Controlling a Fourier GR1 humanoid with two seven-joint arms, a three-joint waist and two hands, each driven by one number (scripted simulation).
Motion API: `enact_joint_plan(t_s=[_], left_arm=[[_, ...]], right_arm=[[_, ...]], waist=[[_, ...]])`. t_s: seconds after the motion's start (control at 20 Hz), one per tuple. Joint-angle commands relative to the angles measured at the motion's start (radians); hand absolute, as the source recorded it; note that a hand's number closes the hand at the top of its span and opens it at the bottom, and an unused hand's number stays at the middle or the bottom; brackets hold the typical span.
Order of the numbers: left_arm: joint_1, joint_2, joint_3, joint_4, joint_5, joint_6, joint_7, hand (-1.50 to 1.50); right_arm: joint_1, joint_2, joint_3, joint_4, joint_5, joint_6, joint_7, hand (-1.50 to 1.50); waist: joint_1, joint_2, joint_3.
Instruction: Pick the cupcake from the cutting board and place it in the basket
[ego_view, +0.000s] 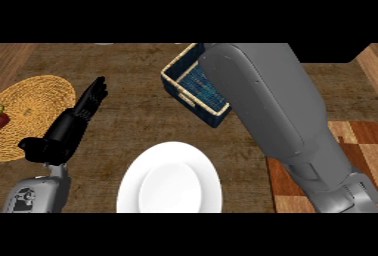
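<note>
The dark wooden table (140, 125) carries a smooth round white plate (170, 180), a woven straw mat (33, 107) and a blue wicker basket (193, 85) with a pale rim. The left hand (70, 127) rests near the mat, its fingers (92, 97) straight and holding nothing. The grey right forearm (273, 110) crosses over the basket, hiding its hand; the cupcake cannot be seen, and the chequered cutting board (354, 137) lies at the right edge.

Single head view looks steeply down, close over the counter (148, 120).
</note>
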Motion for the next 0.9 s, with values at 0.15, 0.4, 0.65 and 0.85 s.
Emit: enact_joint_plan(t_s=[0.15,0.4,0.65,0.85], left_arm=[[-0.014,-0.016,-0.014,-0.009,-0.009,0.010,0.026,0.00],[-0.016,0.038,0.038,-0.008,0.036,-0.041,0.038,0.00],[-0.028,-0.004,0.006,0.029,0.005,-0.011,0.016,0.00],[0.014,0.005,-0.003,-0.003,-0.012,-0.017,-0.012,0.00]], right_arm=[[0.108,-0.001,-0.057,0.059,-0.008,-0.087,-0.098,1.50],[0.164,-0.034,-0.043,0.060,0.039,-0.118,-0.186,1.50],[0.156,-0.051,-0.096,0.168,0.080,-0.278,-0.256,1.50],[0.155,-0.030,-0.147,0.122,0.028,-0.306,-0.265,-1.50]], waist=[[-0.002,0.001,0.000],[-0.003,0.000,0.000],[0.004,0.004,0.000],[0.001,0.000,0.000]])
